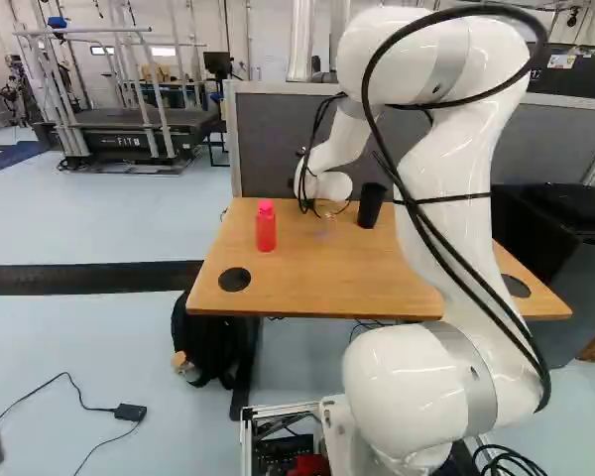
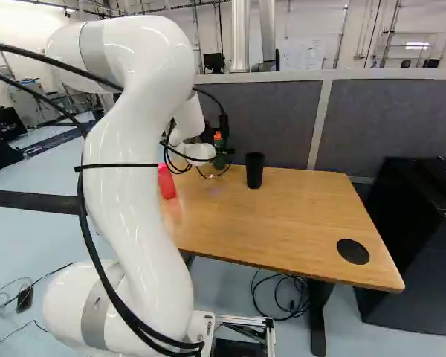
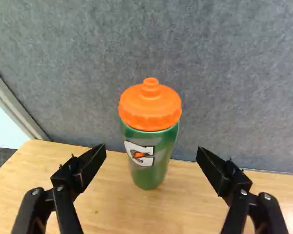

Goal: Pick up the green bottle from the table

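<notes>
Your gripper (image 2: pixel 209 135) is facing the green bottle (image 3: pixel 156 168), its fingers standing wide apart. The bottle is standing upright on the table's (image 2: pixel 297 223) far side, before the grey partition (image 3: pixel 224 73); you are seeing a red bottle (image 1: pixel 266 228) nearer, to its left, and a black cup (image 2: pixel 254 171) nearer, to its right.

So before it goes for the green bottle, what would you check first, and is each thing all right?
1. Gripper open: ok, fingers well apart.
2. Green bottle upright on the table: ok.
3. Bottle lined up with the gap between the fingers: ok, by the wrist view.
4. Fingers touching both its sides: not ok, neither touches.
5. Red bottle and cup out from between the fingers: ok.
6. Enough room before the divider behind: cannot tell.
</notes>
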Available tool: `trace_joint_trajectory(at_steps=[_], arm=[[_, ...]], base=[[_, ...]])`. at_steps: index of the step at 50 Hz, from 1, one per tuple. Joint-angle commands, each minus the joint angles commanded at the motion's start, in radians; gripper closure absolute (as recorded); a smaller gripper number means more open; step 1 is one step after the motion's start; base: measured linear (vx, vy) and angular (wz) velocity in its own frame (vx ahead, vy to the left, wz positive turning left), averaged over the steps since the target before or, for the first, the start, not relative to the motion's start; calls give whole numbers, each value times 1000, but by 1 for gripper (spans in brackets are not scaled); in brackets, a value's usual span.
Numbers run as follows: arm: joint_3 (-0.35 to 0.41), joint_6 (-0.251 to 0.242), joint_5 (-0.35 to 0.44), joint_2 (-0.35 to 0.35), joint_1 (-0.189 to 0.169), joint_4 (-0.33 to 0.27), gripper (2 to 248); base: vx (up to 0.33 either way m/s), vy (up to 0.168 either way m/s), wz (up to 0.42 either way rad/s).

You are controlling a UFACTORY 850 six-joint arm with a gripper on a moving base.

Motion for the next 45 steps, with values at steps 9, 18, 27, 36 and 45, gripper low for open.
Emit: trace_joint_trajectory(at_steps=[9,18,27,36,45], arm=[[-40,0,0,-30,-2,0,3],[-47,0,0,-35,-2,0,32],[-48,0,0,-36,-2,0,70],[-48,0,0,-36,-2,0,132],[-47,0,0,-31,-2,0,136]], base=[[0,0,0],[0,0,0],[0,0,0],[0,0,0],[0,0,0]])
